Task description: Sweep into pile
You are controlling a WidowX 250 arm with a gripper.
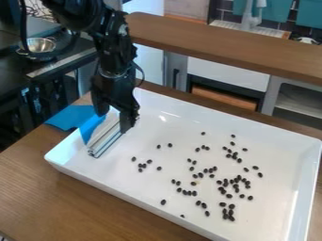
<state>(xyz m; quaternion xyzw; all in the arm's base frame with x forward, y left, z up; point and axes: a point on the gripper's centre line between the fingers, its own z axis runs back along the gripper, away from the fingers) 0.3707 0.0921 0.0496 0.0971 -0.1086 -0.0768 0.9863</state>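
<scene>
Over the left end of the white tray (91, 176), the black gripper (113, 115) hangs low, right at a sweeping tool. The tool has a pale, ridged lower part (106, 140) tilted on the tray's floor and a blue part (92, 127) beside it; its top is partly hidden behind the gripper. Many small dark beans (236, 180) lie scattered over the middle and right of the tray, some in loose clusters and some single. The nearest beans (134, 159) are right of the tool and apart from it.
A blue cloth-like piece (69, 116) lies at the tray's left corner, on the wooden table (37, 188). The tray's raised walls surround the beans. Behind stands a long wooden counter (220, 44); a metal bowl (39, 45) sits on the dark stove at upper left.
</scene>
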